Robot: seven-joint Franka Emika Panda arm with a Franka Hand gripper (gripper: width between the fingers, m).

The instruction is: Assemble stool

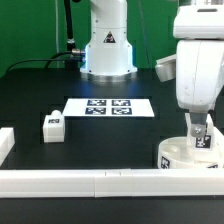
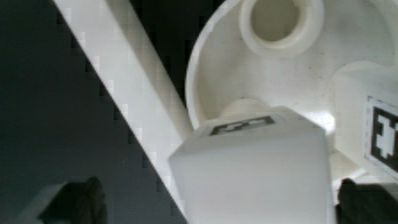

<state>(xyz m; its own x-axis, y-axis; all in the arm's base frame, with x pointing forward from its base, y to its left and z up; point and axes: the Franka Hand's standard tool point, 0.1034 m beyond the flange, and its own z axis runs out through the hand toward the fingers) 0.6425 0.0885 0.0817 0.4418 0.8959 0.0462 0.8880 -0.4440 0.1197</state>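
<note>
Gripper (image 1: 200,133): mine, spread either side of a leg (image 2: 249,170), not pinching it.
Leg: upright at the seat (image 1: 178,153), near right.
Other leg (image 1: 52,125): left, well apart.

Green backdrop (image 1: 30,25) behind; black tabletop (image 1: 35,95); marker board (image 1: 108,106) flat at centre; white rail blocks (image 1: 60,182) along near edge.
</note>
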